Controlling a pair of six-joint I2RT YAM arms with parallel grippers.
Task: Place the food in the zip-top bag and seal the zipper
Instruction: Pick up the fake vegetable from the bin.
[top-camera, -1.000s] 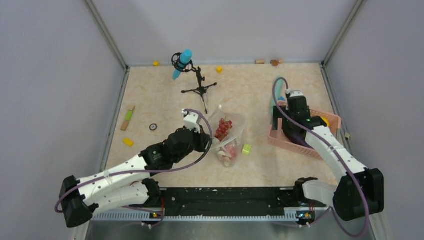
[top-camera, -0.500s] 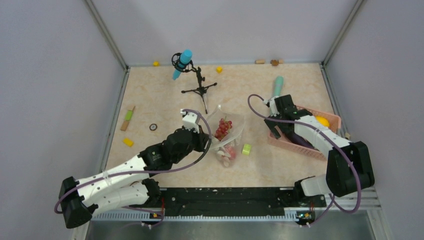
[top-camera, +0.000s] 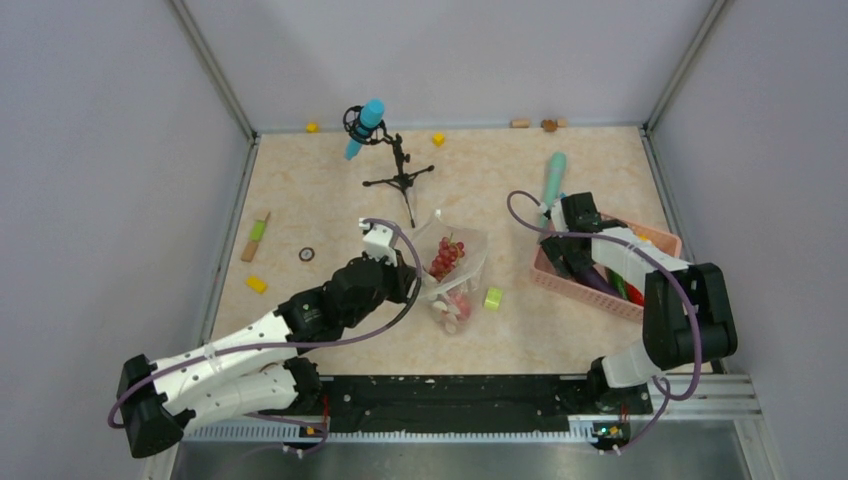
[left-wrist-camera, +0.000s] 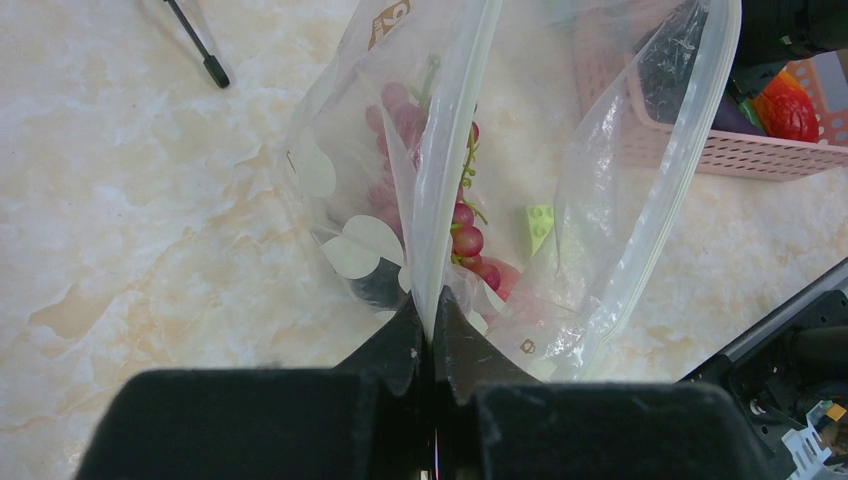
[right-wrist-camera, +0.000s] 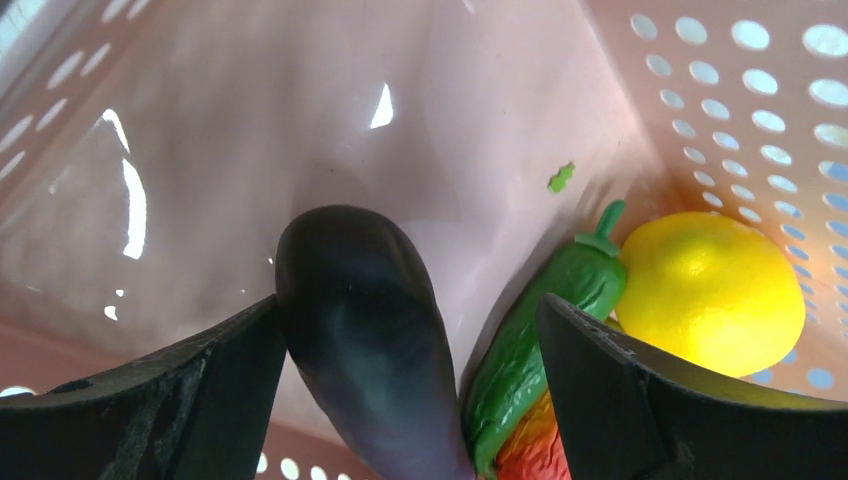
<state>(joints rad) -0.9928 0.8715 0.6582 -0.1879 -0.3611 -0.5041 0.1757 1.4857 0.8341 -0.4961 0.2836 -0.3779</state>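
The zip-top bag (top-camera: 462, 262) lies mid-table with its mouth gaping toward the right; it also shows in the left wrist view (left-wrist-camera: 440, 170). A bunch of grapes (left-wrist-camera: 466, 240) and pale pieces lie inside it. My left gripper (left-wrist-camera: 432, 308) is shut on the bag's near edge (top-camera: 417, 280). My right gripper (right-wrist-camera: 410, 310) is open inside the pink basket (right-wrist-camera: 300, 110), with its jaws on either side of a dark purple eggplant (right-wrist-camera: 360, 350) and a green pepper (right-wrist-camera: 530, 340). A yellow lemon (right-wrist-camera: 710, 295) and a red-orange piece (right-wrist-camera: 530, 452) lie beside them. In the top view the right gripper (top-camera: 566, 246) is low in the basket.
The pink basket (top-camera: 590, 290) stands at the right. A lime-green toy block (top-camera: 493, 298) sits just right of the bag. A microphone stand (top-camera: 397, 168) is behind the bag, and a teal stick (top-camera: 553, 172) behind the basket. Small yellow blocks (top-camera: 257, 284) lie at the left.
My right arm has shifted and its gripper is in the pink basket over the eggplant. The left gripper still pinches the bag, unmoved.
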